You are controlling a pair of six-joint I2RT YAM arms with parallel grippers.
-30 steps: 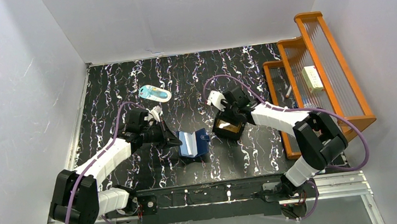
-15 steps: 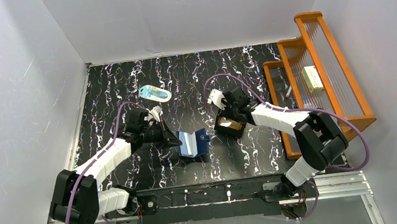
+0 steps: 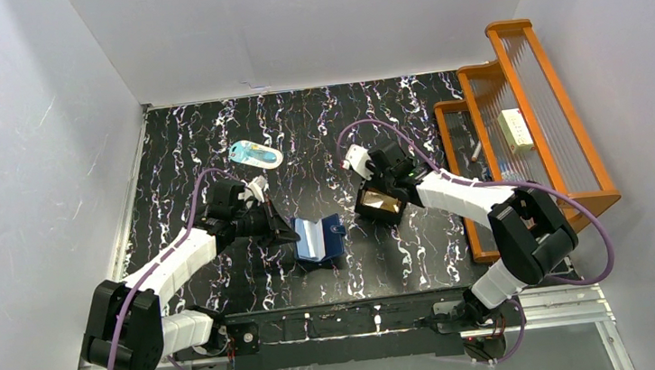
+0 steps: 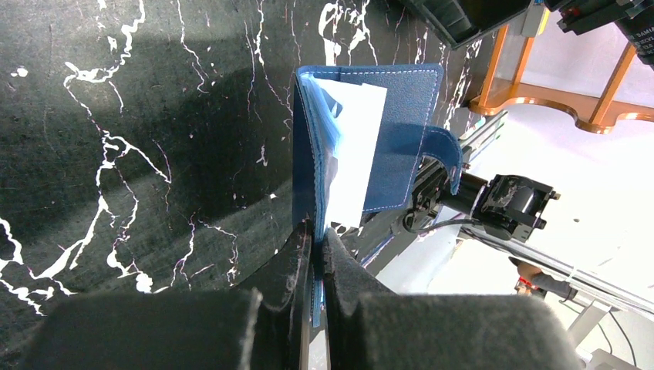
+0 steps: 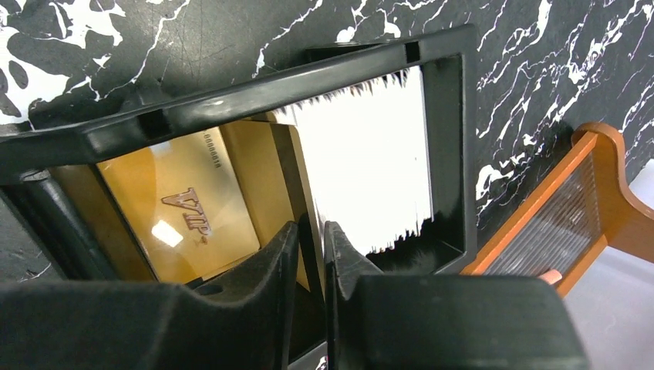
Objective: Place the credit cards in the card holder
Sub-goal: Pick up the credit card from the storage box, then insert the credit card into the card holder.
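Observation:
The navy card holder (image 3: pixel 318 237) stands open on the black marbled table, and my left gripper (image 3: pixel 291 236) is shut on its left cover edge. In the left wrist view the holder (image 4: pixel 401 131) has a white card (image 4: pixel 355 146) in its pale-blue inside, with the gripper (image 4: pixel 318 231) pinching the cover. My right gripper (image 3: pixel 378 200) reaches into a small black box tray (image 3: pixel 362 209). In the right wrist view its jaws (image 5: pixel 310 227) stand narrowly apart astride a card's edge (image 5: pixel 305 177). A golden card (image 5: pixel 185 208) lies left of it and a white face (image 5: pixel 362 154) right.
An orange wooden rack (image 3: pixel 517 121) stands along the table's right side, close to the tray (image 5: pixel 270 85). A pale-blue-and-white oval item (image 3: pixel 257 155) lies at the back, left of centre. White walls enclose the table on three sides.
The right gripper's jaws have narrowed from wide open to a slim gap around the upright card in the tray. The left arm and the holder have not moved.

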